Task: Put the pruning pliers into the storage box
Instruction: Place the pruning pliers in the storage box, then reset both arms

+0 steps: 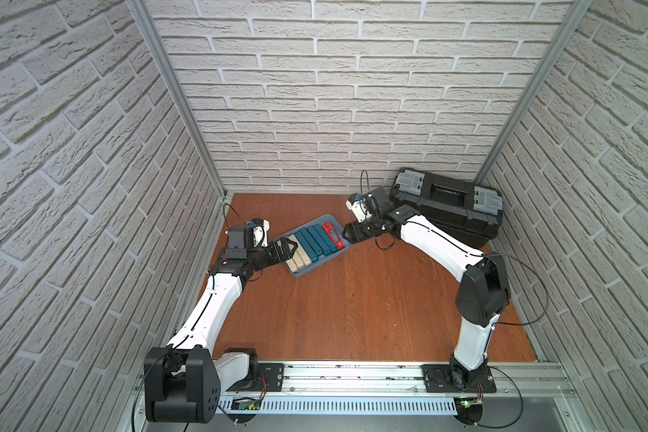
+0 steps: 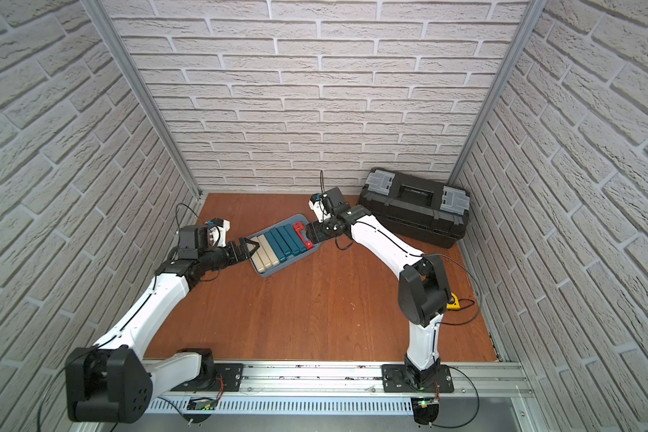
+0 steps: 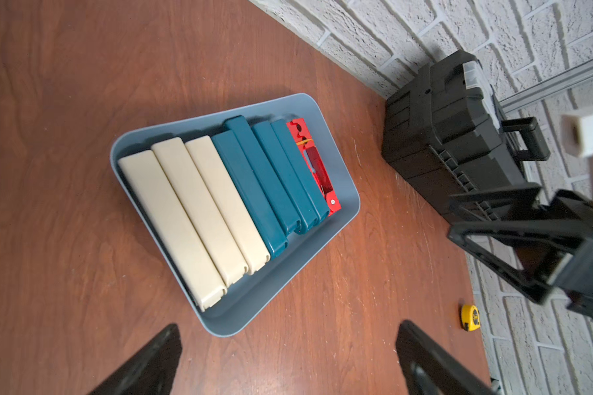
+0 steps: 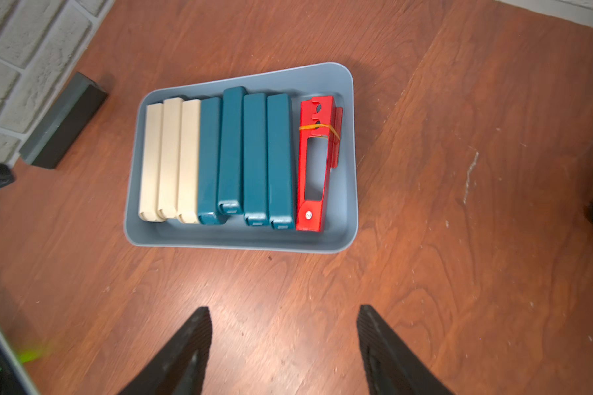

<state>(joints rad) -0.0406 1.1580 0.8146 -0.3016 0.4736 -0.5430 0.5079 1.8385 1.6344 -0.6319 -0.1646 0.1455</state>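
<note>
The storage box, a shallow light blue tray, sits at the back middle of the wooden table. The pruning pliers lie side by side inside it: three beige, several teal and one red slotted piece at the end nearest the right arm. My left gripper hovers open at the tray's beige end, with nothing between its fingers. My right gripper is open and empty just outside the tray's red end, above bare wood.
A big black toolbox stands at the back right, behind the right arm. A yellow tape measure lies near the right wall. A dark grey bar rests against the left wall. Brick walls close in three sides.
</note>
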